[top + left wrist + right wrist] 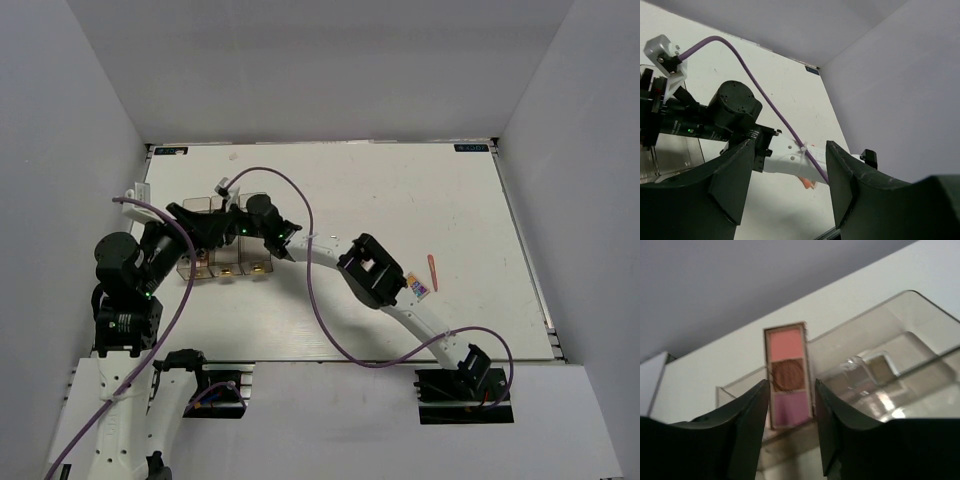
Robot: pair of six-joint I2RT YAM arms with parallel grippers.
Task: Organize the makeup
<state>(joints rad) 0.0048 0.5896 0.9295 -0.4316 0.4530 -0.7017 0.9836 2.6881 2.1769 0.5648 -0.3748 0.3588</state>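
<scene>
Right gripper (790,386) holds palette (786,352) at box (910,293) rim.

A clear three-compartment box (228,266) stands on the left part of the white table (400,200).

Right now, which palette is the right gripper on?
The pink-brown-lilac strip palette, pinched in the right gripper at the clear box; the multicolour palette lies on the table.

We see soft, even light on the flat white tabletop (400,200); the right wrist view blurs, with glare at lower right on the clear plastic box (920,340).
</scene>
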